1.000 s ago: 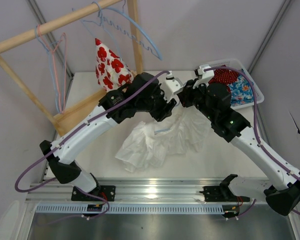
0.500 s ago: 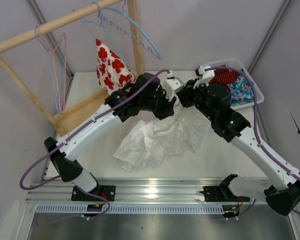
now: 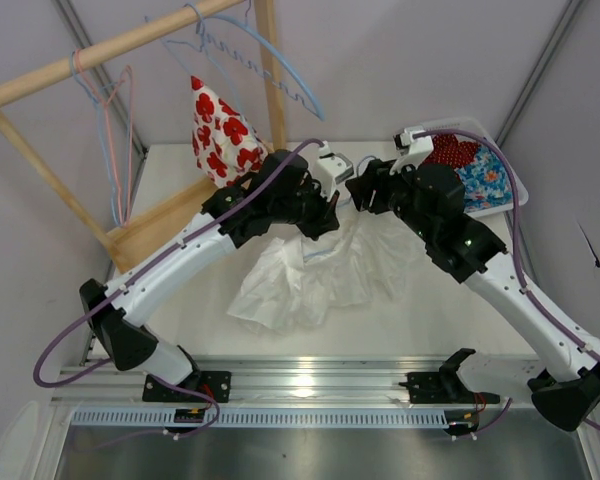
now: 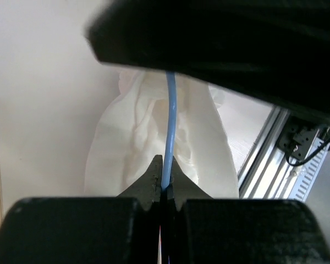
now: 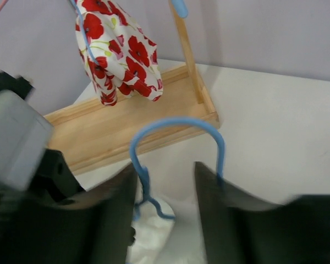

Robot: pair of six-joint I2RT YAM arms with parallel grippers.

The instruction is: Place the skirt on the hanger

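Observation:
A crumpled white skirt point(image 3: 310, 275) lies mid-table below both wrists. A blue wire hanger runs through it; in the left wrist view its thin wire point(image 4: 169, 121) rises from the skirt point(image 4: 132, 137) into my left gripper point(image 4: 164, 173), which is shut on it. From above, the left gripper point(image 3: 330, 207) sits over the skirt's far edge. My right gripper point(image 3: 358, 193) faces it closely. In the right wrist view the hanger's hook point(image 5: 176, 124) arches ahead of the open right gripper point(image 5: 165, 179), whose fingers stand apart on either side of it.
A wooden rack point(image 3: 110, 45) at the back left carries spare wire hangers point(image 3: 115, 130) and a hung red-flowered garment point(image 3: 218, 130). A white basket point(image 3: 507, 170) of patterned clothes sits at the back right. A metal rail point(image 3: 310, 380) runs along the near edge.
My left gripper has shut on the hanger wire. My right gripper has opened and let go of the hanger. Both wrists and the skirt barely shifted sideways.

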